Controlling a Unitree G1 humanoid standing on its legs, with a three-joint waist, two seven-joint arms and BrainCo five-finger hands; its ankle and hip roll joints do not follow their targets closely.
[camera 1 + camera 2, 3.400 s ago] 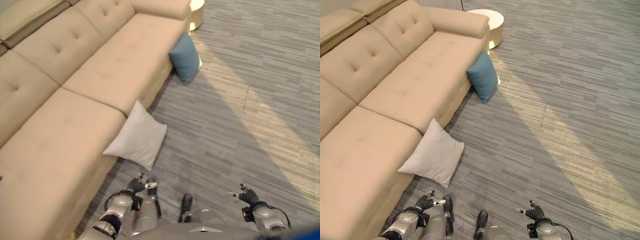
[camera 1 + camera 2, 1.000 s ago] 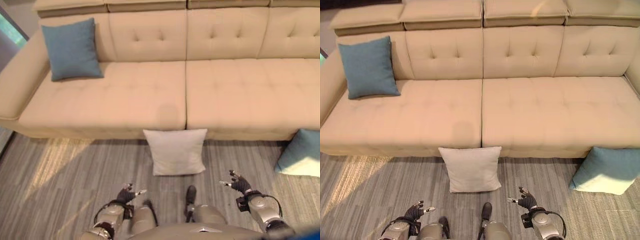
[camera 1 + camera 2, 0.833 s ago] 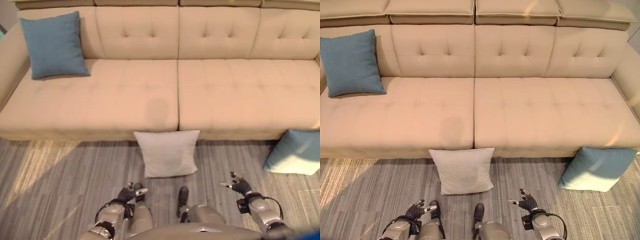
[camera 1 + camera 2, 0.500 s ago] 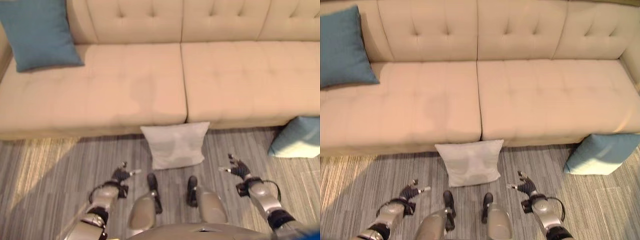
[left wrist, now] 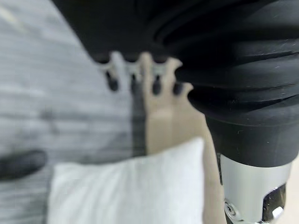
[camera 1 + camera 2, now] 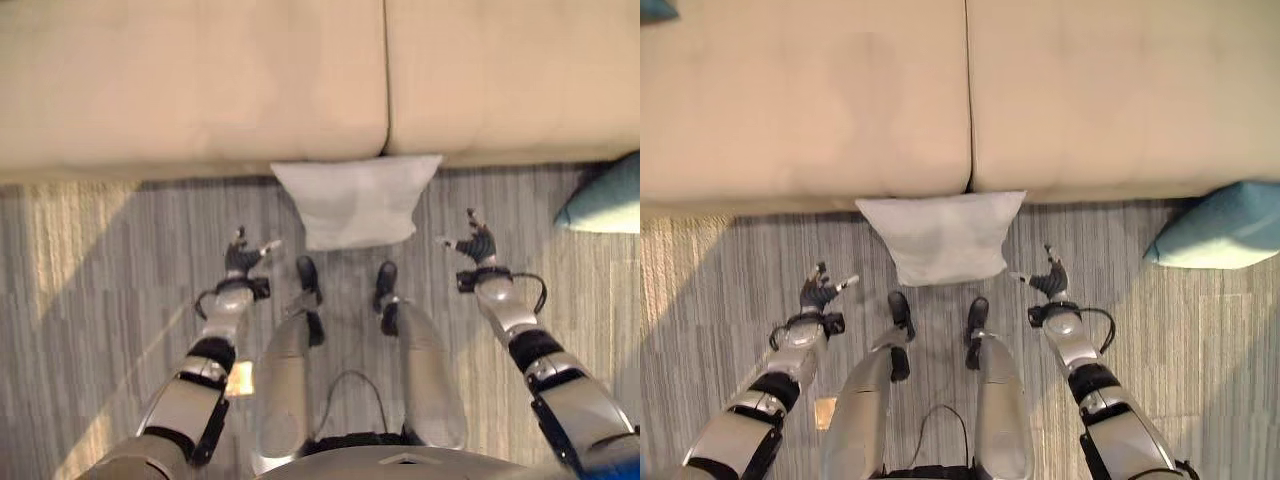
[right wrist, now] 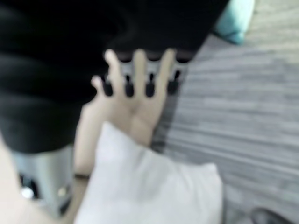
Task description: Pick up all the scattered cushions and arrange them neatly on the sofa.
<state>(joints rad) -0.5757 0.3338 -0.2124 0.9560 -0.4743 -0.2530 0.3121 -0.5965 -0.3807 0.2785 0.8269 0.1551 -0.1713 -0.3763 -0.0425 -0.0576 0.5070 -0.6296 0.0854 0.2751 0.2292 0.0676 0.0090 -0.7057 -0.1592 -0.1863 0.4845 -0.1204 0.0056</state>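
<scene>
A white cushion (image 6: 355,200) leans on the floor against the front of the beige sofa (image 6: 200,90), right below the seam between two seat pads. My left hand (image 6: 242,260) hovers open to its left, a little short of it. On the cushion's other side my right hand (image 6: 475,243) is open too, held apart from it. Past the straight fingers (image 5: 133,77) in the left wrist view lies the white cushion (image 5: 131,186). The right wrist view shows the same cushion (image 7: 154,186) beyond that hand's fingers (image 7: 140,74). A teal cushion (image 6: 1225,238) lies on the floor at the right.
Grey striped carpet (image 6: 90,300) stretches along the sofa front on both sides. A corner of a blue cushion (image 6: 655,8) sits on the sofa seat at the far left. The teal cushion (image 7: 233,23) shows in the right wrist view.
The view has tipped down and closed in on the sofa front. Both arms have stretched forward, bringing the hands down on either side of the white cushion.
</scene>
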